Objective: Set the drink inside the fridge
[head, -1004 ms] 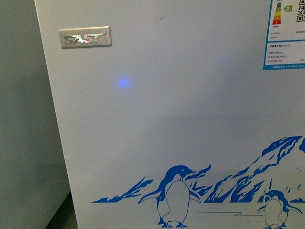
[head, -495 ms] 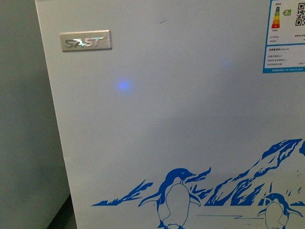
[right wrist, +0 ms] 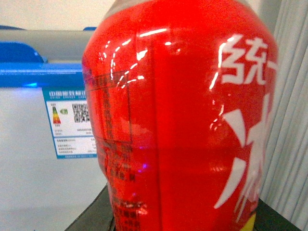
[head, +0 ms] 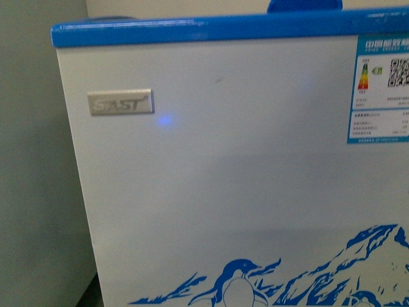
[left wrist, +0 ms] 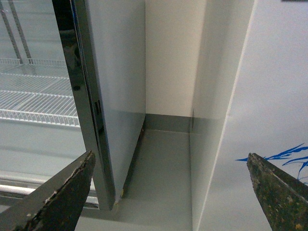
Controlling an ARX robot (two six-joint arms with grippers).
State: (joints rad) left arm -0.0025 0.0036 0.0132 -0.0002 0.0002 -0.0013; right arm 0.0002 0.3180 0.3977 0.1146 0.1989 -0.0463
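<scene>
A white chest cooler with a blue rim (head: pixel 223 185) is noted close ahead, its front panel filling the front view. A silver brand badge (head: pixel 121 102) is fixed at upper left and an energy label (head: pixel 378 89) at upper right. Blue penguin-and-mountain artwork (head: pixel 287 281) is printed along the bottom. A red-labelled plastic bottle (right wrist: pixel 183 125) is recorded upright, white characters printed on its label. The cooler's front is seen behind it, apart.

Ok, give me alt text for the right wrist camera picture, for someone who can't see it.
A plastic bottle with a glossy red label and white Chinese characters fills most of the frame, very close to the camera. Behind it stands a white chest cooler with a blue rim, carrying a teal-bordered energy label sticker.
</scene>
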